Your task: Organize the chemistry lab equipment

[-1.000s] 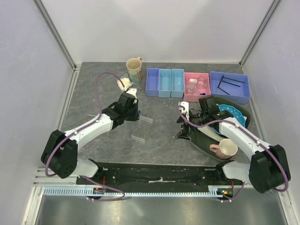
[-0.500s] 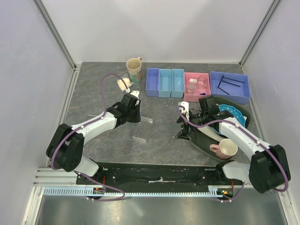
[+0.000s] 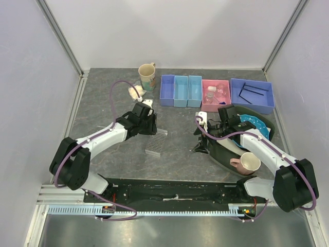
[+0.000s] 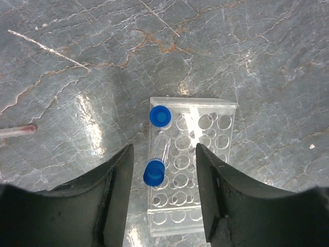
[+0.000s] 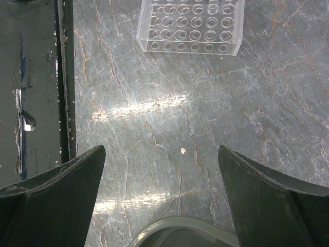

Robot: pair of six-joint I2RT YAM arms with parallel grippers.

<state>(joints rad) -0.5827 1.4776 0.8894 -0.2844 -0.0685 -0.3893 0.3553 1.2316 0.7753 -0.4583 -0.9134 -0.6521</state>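
The left arm reaches forward and inward, the left claw (image 4: 164, 154) pointing down, jaws half open. The right arm is bent, the right claw (image 5: 162, 154) gaping.

The table (image 4: 247, 51) looked like grey veined stone, polished enough to throw white glare. The rack (image 4: 211, 154) was clear hard plastic, glossy at its edges. The tubes (image 4: 161, 146) were clear too, with smooth blue plastic caps (image 4: 160, 116). The fingers (image 4: 115, 200) of the left gripper (image 4: 163, 200) were black and matt (faintly grainy, like moulded plastic). The blue and pink bins (image 3: 180, 90) looked like smooth plastic.
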